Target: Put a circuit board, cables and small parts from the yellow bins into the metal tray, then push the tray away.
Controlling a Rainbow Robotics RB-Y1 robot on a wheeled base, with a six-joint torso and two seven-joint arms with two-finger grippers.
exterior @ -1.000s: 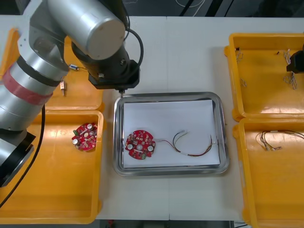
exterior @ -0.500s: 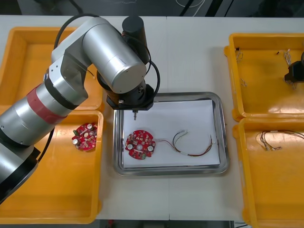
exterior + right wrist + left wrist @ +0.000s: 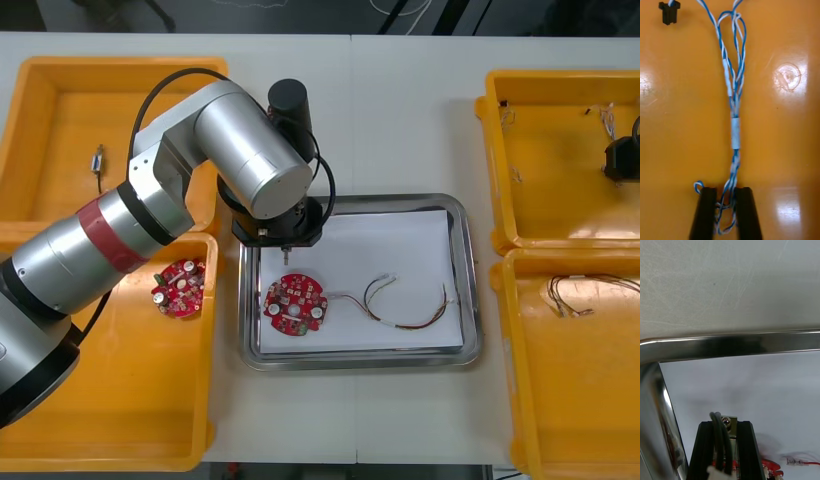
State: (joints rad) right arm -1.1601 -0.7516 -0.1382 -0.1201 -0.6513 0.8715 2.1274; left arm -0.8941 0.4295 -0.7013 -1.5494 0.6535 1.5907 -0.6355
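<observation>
Small metal part [image 3: 726, 421]: shiny, grey leads, pinched by left gripper [image 3: 725, 429] by tray's [image 3: 470, 290] far-left corner.
Cable [image 3: 736, 133]: blue-white twist, between right gripper's closing fingers.
Hidden: part's lower half.

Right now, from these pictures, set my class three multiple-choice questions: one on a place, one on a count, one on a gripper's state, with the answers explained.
1. The left gripper hangs over: A) the metal tray; B) a far yellow bin; C) bare table.
2. How many round red circuit boards show in the front view? A) one; B) two; C) three.
3. The right gripper is: A) open; B) shut on a circuit board; C) closing on the twisted blue and white cable.
Answers:
1 A: it holds a small metal part just inside the tray's rim.
2 B: one lies in the tray, one in the near left bin.
3 C: its fingers are still closing around the cable.
</observation>
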